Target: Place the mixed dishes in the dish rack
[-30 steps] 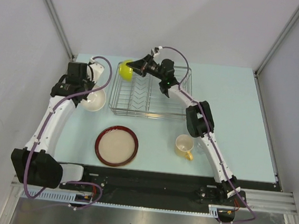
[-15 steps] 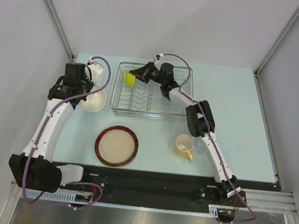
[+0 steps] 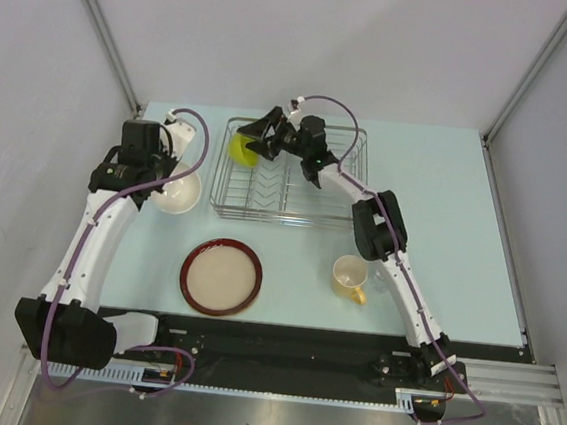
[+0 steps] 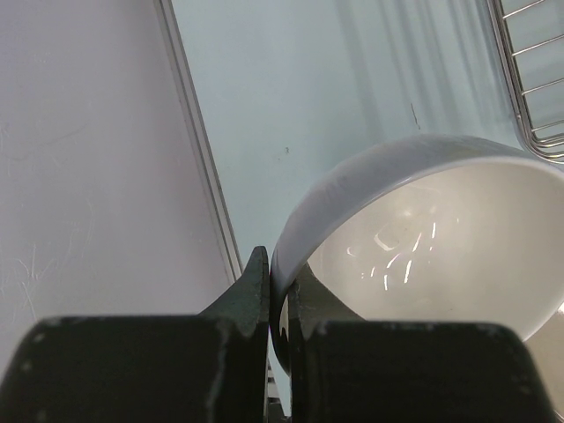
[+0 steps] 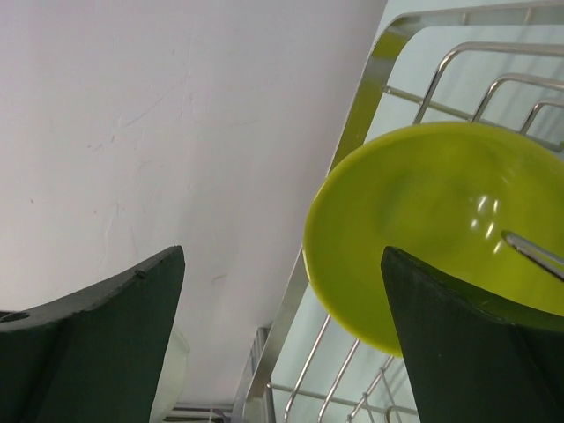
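In the upper left of the top view, the right claw (image 3: 263, 135) is hovering with its jaws spread wide, gripping nothing, just beside the lime-green bowl (image 3: 240, 149). That bowl is sitting inside the dish rack (image 3: 283, 219) at its left end, propped on edge against the wires, probably to save room. Being round, it has no long axis, and its broad face is tilting toward the claw. Left of the rack, the left claw (image 4: 276, 278) is clenching the white bowl (image 4: 423, 229) by its rim, seemingly readying it for loading.
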Robot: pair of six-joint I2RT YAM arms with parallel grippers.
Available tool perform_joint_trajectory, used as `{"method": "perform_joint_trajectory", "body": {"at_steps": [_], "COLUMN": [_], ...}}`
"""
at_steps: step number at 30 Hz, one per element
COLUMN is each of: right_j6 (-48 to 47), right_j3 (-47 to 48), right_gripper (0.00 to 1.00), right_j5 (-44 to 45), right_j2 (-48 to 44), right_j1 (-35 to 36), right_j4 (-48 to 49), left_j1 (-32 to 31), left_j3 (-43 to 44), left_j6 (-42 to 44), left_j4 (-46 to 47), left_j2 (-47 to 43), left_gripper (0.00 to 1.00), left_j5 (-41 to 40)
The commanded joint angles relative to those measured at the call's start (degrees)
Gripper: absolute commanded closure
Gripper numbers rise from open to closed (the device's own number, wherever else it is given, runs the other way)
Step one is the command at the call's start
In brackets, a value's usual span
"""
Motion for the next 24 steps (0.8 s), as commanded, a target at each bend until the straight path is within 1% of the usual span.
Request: {"method": "perform_joint_trajectory", "body": {"at_steps": [1,2,3,4,5,6,7,9,10,11,12,13,14,15,18,24], "right_j6": [-4.72,-7.34,-8.75,-10.86,-14.45,-15.96,-16.41,-15.89,-15.97,-16.32,-17.11,-17.38,-17.56,-17.64,-17.65,-18.08], "right_j3": [-10.17,-13.16,-15.62,-21.13,-23.88,-26.78,-34.29,-41.45,-43.66,-46.38,-46.58,-46.76,-47.37,-47.64,-49.21,-52.73], "right_gripper": [0.0,0.0,0.0,0.0,0.0,0.0,0.0,0.0,0.0,0.0,0.0,0.0,0.0,0.0,0.0,0.0], "right_j5": [-0.84,-1.1,-1.27,-1.19,-0.84,0.38,0.83,1.27,1.1,0.84,-0.65,-1.36,-1.63,-1.89,-1.45,-2.42], "right_j2": [-9.65,-12.12,-17.71,-20.72,-23.71,-30.7,-33.99,-40.94,-46.19,-48.16,-49.39,-51.49,-52.56,-53.7,-58.45,-67.75], "right_j1": [-1.16,-1.43,-1.86,-2.22,-2.74,-3.88,-4.67,-6.69,-8.35,-9.24,-9.86,-10.39,-11.35,-11.71,-13.99,-20.31], "right_j4": [-1.82,-2.25,-2.77,-5.3,-6.72,-8.13,-7.44,-4.9,-4.89,-5.58,-6.98,-9.43,-10.42,-11.3,-14.72,-20.09], "left_j1": [-0.99,-1.69,-3.61,-4.68,-5.82,-8.7,-10.04,-13.54,-14.61,-15.93,-18.37,-19.53,-20.59,-22.6,-26.03,-30.43], "left_j3": [3.5,5.16,6.22,7.36,9.72,10.96,12.37,17.46,19.39,22.55,23.71,24.59,25.47,25.65,25.83,26.18], "left_j6": [0.09,0.27,0.53,0.71,1.49,1.94,2.38,3.08,3.0,3.26,3.61,4.13,5.44,6.33,9.84,12.05], "left_j4": [1.89,2.59,2.86,3.21,3.73,4.0,4.26,3.39,2.78,1.9,1.72,1.8,2.5,2.94,4.35,4.53], "left_j2": [0.65,1.62,3.54,4.87,6.18,9.42,11.1,14.27,16.89,18.14,19.2,21.12,22.01,22.8,25.97,31.67], "left_gripper": [1.0,1.0,0.99,1.0,1.0,1.0,1.0,1.0,1.0,0.99,1.0,1.0,1.0,1.0,1.0,1.0], "left_j5": [-0.57,-1.88,-5.03,-7.06,-9.34,-11.8,-17.57,-20.51,-22.7,-24.2,-25.61,-26.93,-30.42,-31.94,-38.27,-46.26]}}
